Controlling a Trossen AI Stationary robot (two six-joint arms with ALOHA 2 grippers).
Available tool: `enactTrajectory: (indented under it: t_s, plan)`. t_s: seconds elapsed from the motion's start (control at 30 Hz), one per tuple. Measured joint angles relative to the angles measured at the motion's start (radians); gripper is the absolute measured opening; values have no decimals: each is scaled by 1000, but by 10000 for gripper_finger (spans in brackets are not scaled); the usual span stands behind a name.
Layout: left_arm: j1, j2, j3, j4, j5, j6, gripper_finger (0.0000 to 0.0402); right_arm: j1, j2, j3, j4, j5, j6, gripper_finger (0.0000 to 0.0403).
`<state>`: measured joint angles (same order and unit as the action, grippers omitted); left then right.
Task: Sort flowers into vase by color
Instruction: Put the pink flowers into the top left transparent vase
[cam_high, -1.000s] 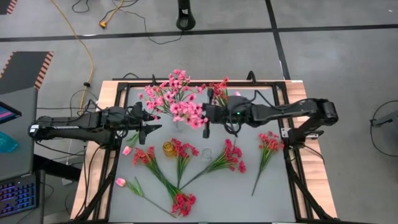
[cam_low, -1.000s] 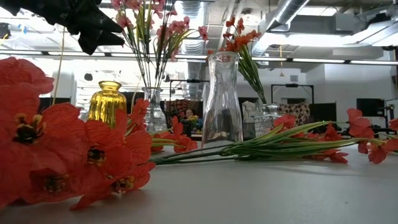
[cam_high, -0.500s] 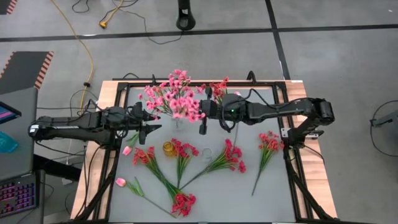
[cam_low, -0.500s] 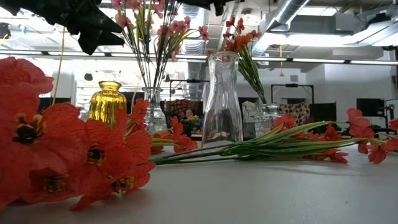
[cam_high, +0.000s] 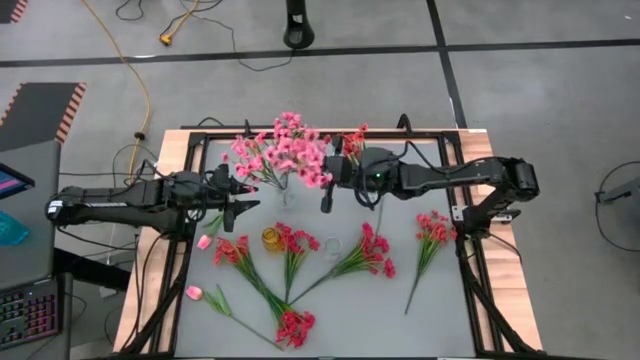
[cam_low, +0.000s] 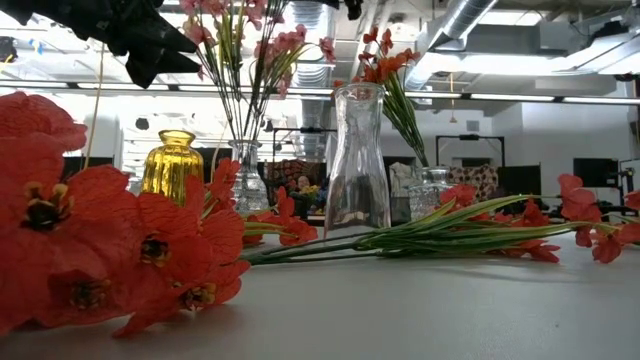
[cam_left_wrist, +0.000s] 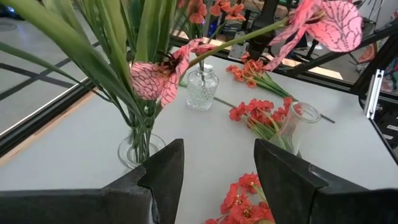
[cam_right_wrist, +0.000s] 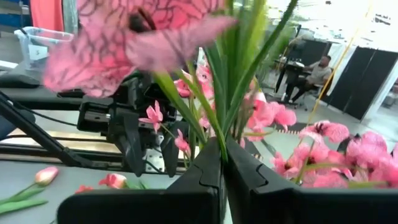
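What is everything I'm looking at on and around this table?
Pink flowers: one bunch, in a clear vase at the table's far middle; one sprig is held by the right tool.
Red flowers: several sprigs, lying on the near half.
Pink buds: two, near left.
Amber vase: one, centre.
Clear bottle: one, centre.
Yellow cable: one, on the floor.
Left tool: open, left of the bunch.
Right tool: shut on a pink stem.

Yellow cable (cam_high: 137, 75) snaking across grey floor at ten o'clock — hazard-striped mat (cam_high: 40, 108) beside it; keyboard (cam_high: 28, 313) at eight; seated person (cam_right_wrist: 311, 70) beyond the table.
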<state>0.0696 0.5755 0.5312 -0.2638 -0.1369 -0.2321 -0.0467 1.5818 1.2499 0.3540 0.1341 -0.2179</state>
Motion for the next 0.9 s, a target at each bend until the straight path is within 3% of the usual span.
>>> enactTrajectory:
  t_s: [0.9]
  plan:
    - [0,0,0,0,0,0,183,16,9,0,-96,-1,61,37]
